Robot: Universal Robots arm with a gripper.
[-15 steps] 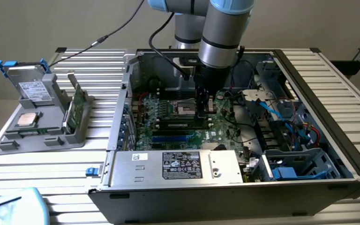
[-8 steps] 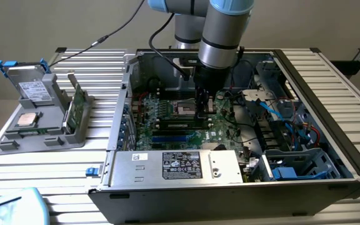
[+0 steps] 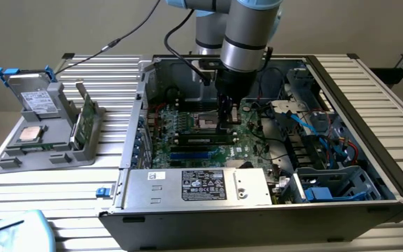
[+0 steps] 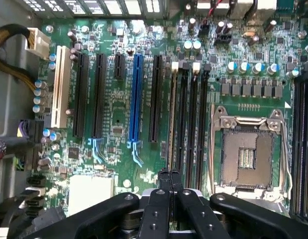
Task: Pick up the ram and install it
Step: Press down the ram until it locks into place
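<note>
**Black gripper closed above memory slots**

Black gripper (image 4: pixel 168 175) is sitting with its fingers pressed together, holding nothing, directly over the ram (image 4: pixel 172 117), which is standing seated on edge in its slot on the motherboard (image 4: pixel 114 109), just beside the empty processor socket (image 4: pixel 248 152).
</note>
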